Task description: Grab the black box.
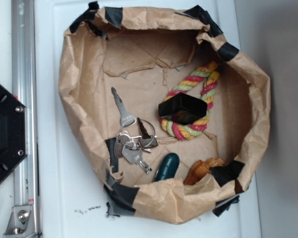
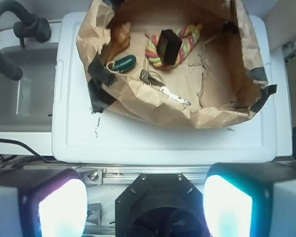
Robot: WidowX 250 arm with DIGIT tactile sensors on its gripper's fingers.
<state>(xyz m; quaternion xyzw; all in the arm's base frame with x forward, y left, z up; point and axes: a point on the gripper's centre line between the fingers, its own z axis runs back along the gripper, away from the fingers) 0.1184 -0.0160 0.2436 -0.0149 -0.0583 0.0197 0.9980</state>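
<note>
Status at inspection: the grab had not begun. My fingers (image 2: 145, 205) stood wide apart and held nothing; in the wrist view both pads appeared at the bottom corners, high above the table (image 2: 163, 145) and outside the paper bag (image 2: 138, 94). In the exterior view my fingers did not appear at all.

The black box (image 1: 183, 109) lay inside the bag, resting on top of the coloured rope ring (image 1: 208, 82), right of centre in the exterior view. It was tilted slightly, with its glossy upper face exposed. Nothing covered it.

Other contents noted: a bunch of keys (image 1: 131, 141) to the box's left, near but apart from it; a dark green capsule (image 1: 167, 165) near the bag's lower wall, clear of the box; an orange-brown item (image 1: 203, 169) beside the capsule, which I could not identify.

Remaining, in my judgement: the whole approach, descent over the bag's crumpled rim, closing on the box, and the lift. The rope beneath the box might be caught along with it.
</note>
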